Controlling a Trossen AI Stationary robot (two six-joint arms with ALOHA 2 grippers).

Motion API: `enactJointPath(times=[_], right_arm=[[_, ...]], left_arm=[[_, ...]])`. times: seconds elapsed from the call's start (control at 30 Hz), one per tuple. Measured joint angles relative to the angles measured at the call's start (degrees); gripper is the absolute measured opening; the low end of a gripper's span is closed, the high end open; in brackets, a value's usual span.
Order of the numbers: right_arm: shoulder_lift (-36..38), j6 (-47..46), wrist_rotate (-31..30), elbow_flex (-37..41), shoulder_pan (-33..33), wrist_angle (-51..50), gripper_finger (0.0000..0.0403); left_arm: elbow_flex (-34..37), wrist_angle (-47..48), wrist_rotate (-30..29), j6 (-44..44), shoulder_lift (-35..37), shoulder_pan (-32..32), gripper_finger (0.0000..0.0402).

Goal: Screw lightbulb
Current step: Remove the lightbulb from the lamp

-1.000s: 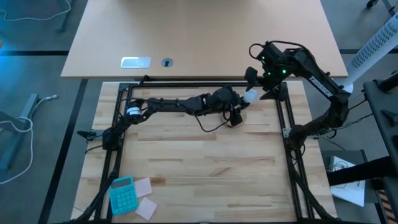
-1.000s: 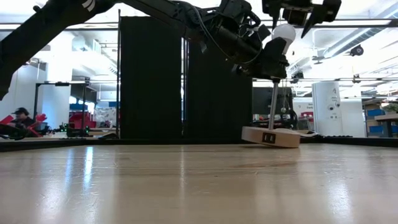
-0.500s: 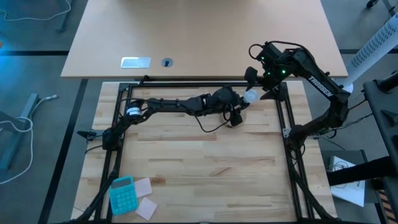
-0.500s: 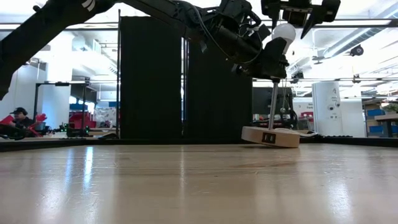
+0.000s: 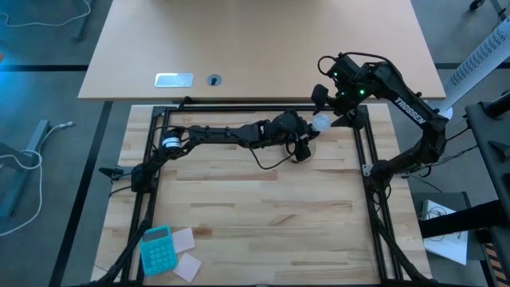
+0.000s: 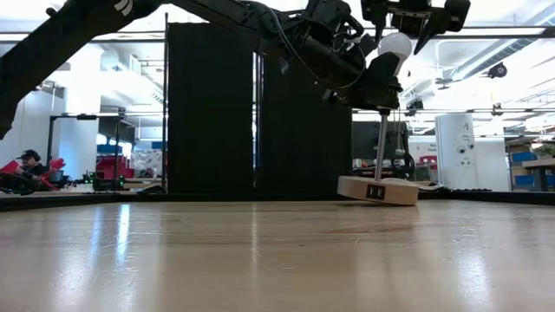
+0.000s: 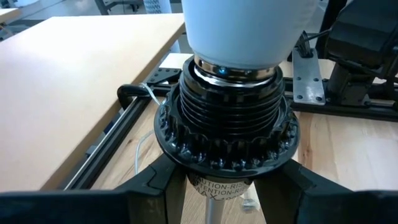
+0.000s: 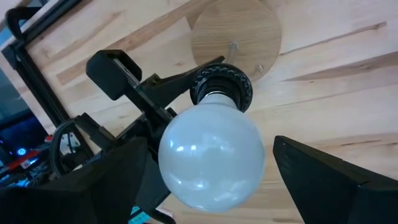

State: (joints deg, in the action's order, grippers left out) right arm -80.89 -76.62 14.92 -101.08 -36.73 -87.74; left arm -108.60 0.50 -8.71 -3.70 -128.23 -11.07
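Note:
The white lightbulb (image 8: 211, 155) sits with its neck in the black socket (image 7: 227, 124) of a lamp stand, which has a thin post (image 6: 381, 143) and a round wooden base (image 8: 235, 37). The stand is right of centre, toward the far edge of the table. My left gripper (image 5: 301, 146) reaches in from the left and is shut on the socket. My right gripper (image 8: 211, 146) hangs over the lightbulb (image 6: 396, 45) and is open. One finger stands on either side of the globe, with a small gap on each side. My left gripper pinches the black socket between its two fingers (image 7: 155, 186), at the narrow part just under the ribbed collar (image 7: 224, 183). The fingers come nearly level from the table's left. The post leans slightly, and the wooden base (image 6: 377, 190) is down at the table.
A black frame rail (image 5: 239, 108) runs along the far edge and another (image 5: 368, 151) runs down the right side. A thin cable (image 5: 267, 163) trails from the stand. A blue calculator (image 5: 156, 249) and paper notes (image 5: 185, 255) lie near left.

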Motion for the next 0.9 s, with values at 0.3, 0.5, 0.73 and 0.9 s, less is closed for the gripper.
enactJointPath(times=[0.3, 0.5, 0.73, 0.9], right_arm=[[-0.74, 0.01, -0.22, 0.11, 1.27, 0.15, 0.0343], [-0.81, 0.02, -1.38, 0.35, 1.25, 0.15, 0.0315], [-2.15, 1.77, -1.56, 0.48, 1.53, 0.18, 0.0269], [-2.73, 6.47, -0.35, 0.46, 1.51, 0.17, 0.0258]], left_arm=[[0.00, 0.01, 0.00, 0.00, -0.01, 0.00, 0.0144], [0.00, 0.01, 0.00, 0.00, -0.01, 0.00, 0.0144], [0.00, 0.21, 0.02, -0.08, -0.03, 0.00, 0.0144], [0.00, 0.31, 0.02, 0.02, -0.03, 0.00, 0.0144]])
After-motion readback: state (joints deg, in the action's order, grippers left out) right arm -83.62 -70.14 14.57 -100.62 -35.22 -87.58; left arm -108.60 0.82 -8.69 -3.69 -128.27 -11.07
